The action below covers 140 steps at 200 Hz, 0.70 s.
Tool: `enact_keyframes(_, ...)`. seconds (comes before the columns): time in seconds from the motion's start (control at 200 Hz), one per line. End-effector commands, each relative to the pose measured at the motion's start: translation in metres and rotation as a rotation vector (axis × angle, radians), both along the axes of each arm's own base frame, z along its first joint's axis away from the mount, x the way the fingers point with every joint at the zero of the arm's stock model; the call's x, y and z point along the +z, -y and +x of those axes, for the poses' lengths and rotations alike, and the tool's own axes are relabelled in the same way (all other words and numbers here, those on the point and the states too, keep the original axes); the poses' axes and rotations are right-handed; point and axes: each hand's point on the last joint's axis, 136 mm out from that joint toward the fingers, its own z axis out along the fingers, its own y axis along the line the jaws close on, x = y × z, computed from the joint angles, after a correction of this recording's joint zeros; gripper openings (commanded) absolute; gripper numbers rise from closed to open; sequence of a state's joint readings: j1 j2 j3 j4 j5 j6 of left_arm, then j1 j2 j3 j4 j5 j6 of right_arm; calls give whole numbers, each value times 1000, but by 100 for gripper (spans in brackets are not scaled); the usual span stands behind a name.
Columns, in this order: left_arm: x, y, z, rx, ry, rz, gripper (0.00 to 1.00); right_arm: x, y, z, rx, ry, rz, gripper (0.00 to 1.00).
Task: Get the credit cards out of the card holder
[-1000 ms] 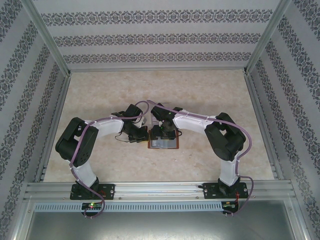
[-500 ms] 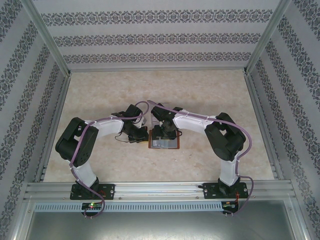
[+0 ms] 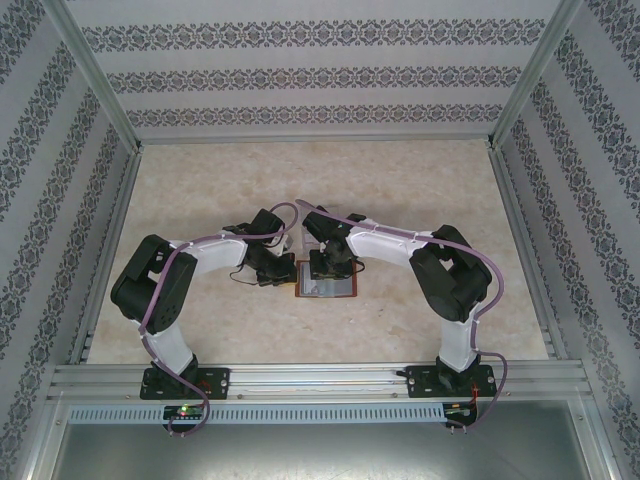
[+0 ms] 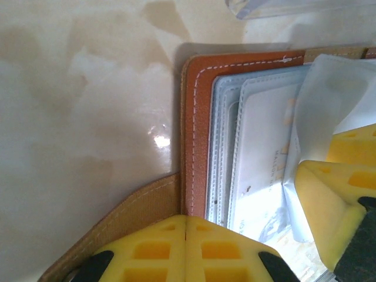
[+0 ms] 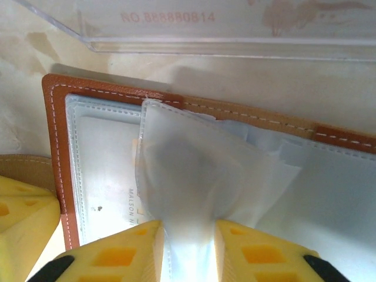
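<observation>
The card holder [image 3: 327,290] lies open on the table, reddish-brown leather [image 4: 197,117] with pale sleeves inside. A whitish credit card [image 5: 111,164] with small print sits in a left-hand sleeve [image 4: 258,153]. My right gripper [image 5: 188,226] is closing on a translucent sleeve [image 5: 194,158], which is bunched and lifted between its yellow fingers [image 4: 335,194]. A dim grey shape shows through that sleeve. My left gripper [image 4: 187,218] is shut, its tips down where the strap tab [image 4: 135,211] meets the holder's edge [image 5: 56,135]. From above, both grippers [image 3: 290,272] [image 3: 328,270] meet over the holder.
A clear plastic stand [image 5: 235,23] lies just beyond the holder's far edge, its corner also visible [image 4: 282,7]. Bare marbled tabletop [image 3: 220,190] spreads all around. Aluminium rails [image 3: 320,375] and patterned walls close in the workspace.
The right gripper's jaws have closed in on the sleeve and shifted slightly away from the near edge. The left arm has not moved.
</observation>
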<state>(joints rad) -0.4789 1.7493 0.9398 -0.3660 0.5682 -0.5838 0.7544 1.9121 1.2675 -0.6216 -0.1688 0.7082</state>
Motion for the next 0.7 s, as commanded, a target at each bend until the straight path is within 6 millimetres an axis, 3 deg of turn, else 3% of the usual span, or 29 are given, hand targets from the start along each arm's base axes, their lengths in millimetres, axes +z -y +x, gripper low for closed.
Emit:
enact_keyframes(0.0,10,5,-1,-6,24,-16,6,11,1,-3,-1,6,23,25)
enact_keyframes(0.29,37,21,9,14,73,-122,5,16,-10,-6,11,-1,83,21)
enact_keyframes(0.48,22,23,7,9,36,-114,5,8,-7,-7,16,-15,56,20)
enact_keyframes(0.694,4,21,7,4,10,-85,5,7,4,-8,16,-9,-2,39)
